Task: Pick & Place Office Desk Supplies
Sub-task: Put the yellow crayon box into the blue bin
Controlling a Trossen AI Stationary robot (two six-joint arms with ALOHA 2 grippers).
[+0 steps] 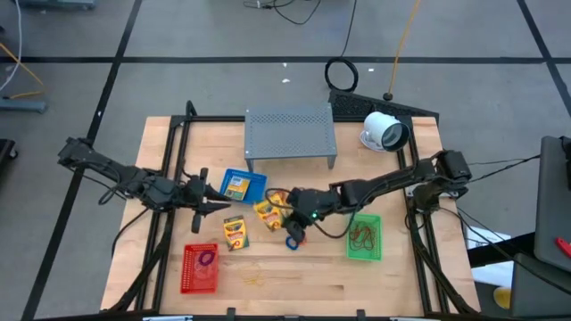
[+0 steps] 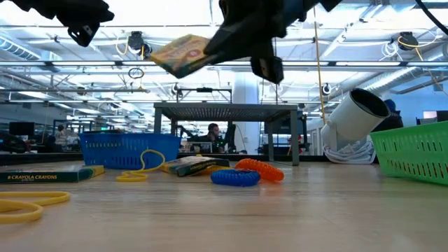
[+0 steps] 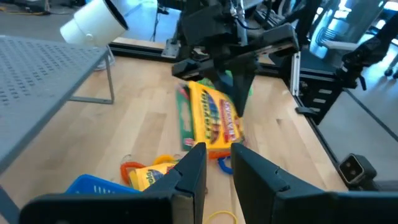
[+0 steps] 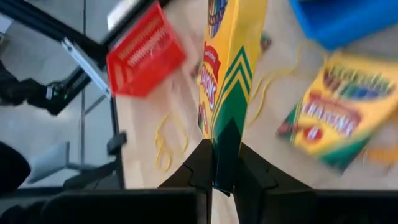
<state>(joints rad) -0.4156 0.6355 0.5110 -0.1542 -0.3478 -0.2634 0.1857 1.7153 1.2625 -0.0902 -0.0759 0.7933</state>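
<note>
My right gripper is over the table's middle, shut on a yellow crayon pack that hangs well above the wood. A second pack lies flat on the table, and a third lies in the blue basket. The red basket at the near left holds a purple rubber band. The green basket at the right holds dark bands. My left gripper waits raised at the left near the blue basket, a narrow gap between its fingers and nothing in it. My right gripper pinches one end of the crayon pack between its two fingers, which are on the pack's two broad faces. The fingers come from the table's right, slanting down. The pack reaches away from them toward the left, tilted and lifted clear of the table.
The grey perforated stand and the white round device stand at the back. A blue coil and an orange coil lie mid-table, and a yellow band lies near the front edge. Bare wood shows at the near centre.
</note>
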